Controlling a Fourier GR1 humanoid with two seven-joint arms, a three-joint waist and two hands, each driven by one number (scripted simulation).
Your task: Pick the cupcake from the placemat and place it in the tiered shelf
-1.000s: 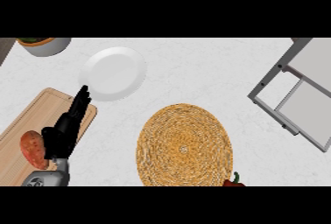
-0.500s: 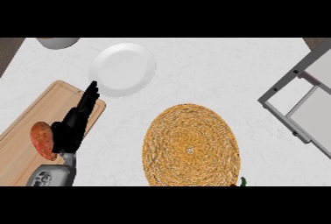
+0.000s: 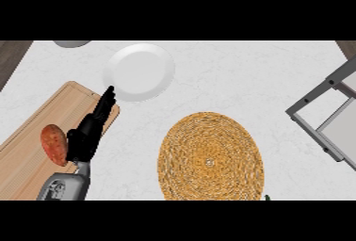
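A white stone counter (image 3: 230, 80) fills most of what I see from above. On it, towards the lower middle, lies a round woven placemat (image 3: 211, 156), straw coloured, with its lower edge cut off by the view. The mat's surface shows only its weave; I cannot find the cupcake on it or anywhere else in view. At the left a long wooden cutting board (image 3: 42, 124) runs slantwise from the lower left corner up towards the middle. At the right edge stands the grey metal tiered shelf (image 3: 327, 120), only partly in view, well apart from the mat. Near the top, left of centre, sits a white plate (image 3: 140, 71). A pale grey rounded object (image 3: 71, 43) peeks in at the top left edge, too cut off to name. My left hand (image 3: 87, 134) comes up from the lower left over the board's right edge, fingers straight and together, pointing up towards the plate, holding nothing; the fingertips lie just at the plate's lower left rim. Just left of my palm, on the board, lies a reddish-brown oval food item (image 3: 53, 144). My right hand does not show.
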